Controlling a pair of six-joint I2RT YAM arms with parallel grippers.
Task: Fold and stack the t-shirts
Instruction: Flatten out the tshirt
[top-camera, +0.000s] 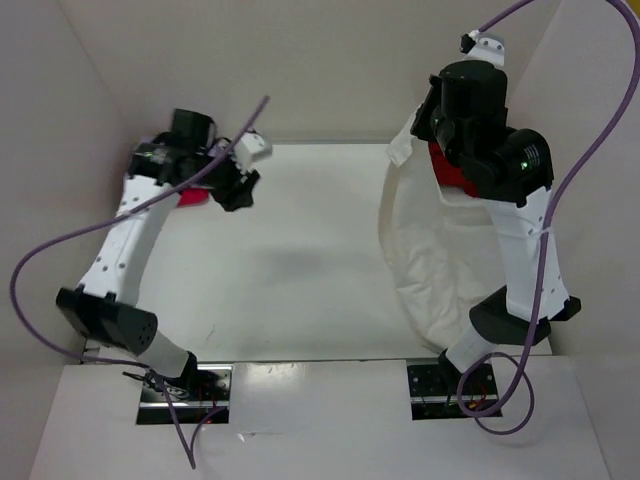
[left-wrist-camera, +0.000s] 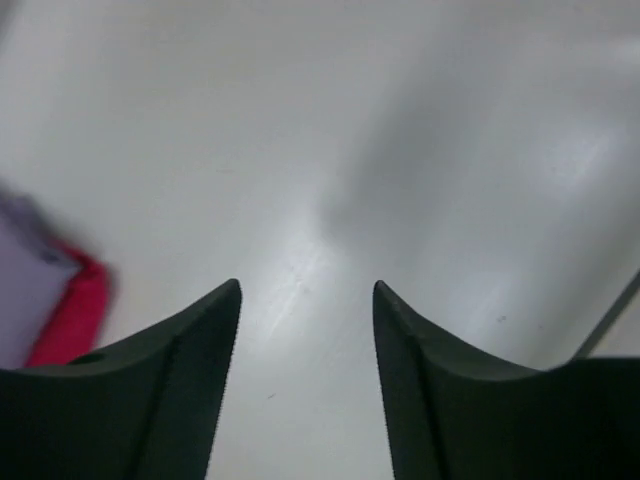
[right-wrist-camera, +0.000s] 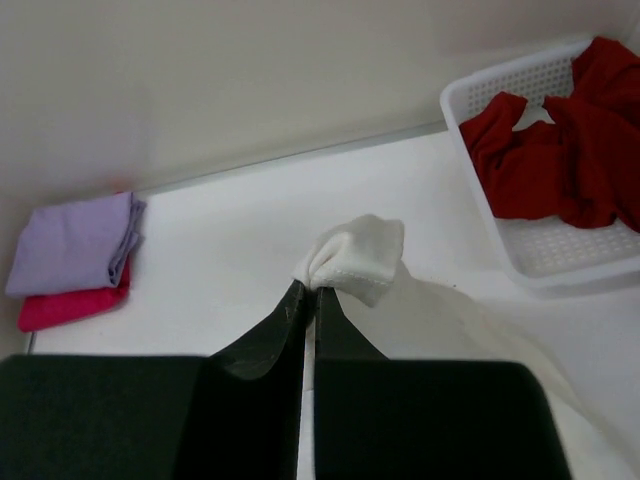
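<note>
Over the right of the table (top-camera: 290, 270) my right gripper (right-wrist-camera: 308, 292) pinches the cream shirt (right-wrist-camera: 355, 258); left gripper (left-wrist-camera: 305, 290) open, empty. I'd grab a second corner with it, spread flat first. Purple shirt (right-wrist-camera: 70, 255) on pink shirt (right-wrist-camera: 70, 305), far left.

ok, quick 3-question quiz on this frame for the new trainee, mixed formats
1. True or false: the dark red t-shirt lies in the white basket.
2. Pick one. What does the right gripper pinch? A) the basket rim B) the cream white t-shirt C) nothing
3. Fill the gap: in the folded stack at the far left of the table, the lavender t-shirt lies on top of the ___ one.

Key
1. True.
2. B. The jaws are shut on a bunched bit of it.
3. The magenta-pink t-shirt.
</note>
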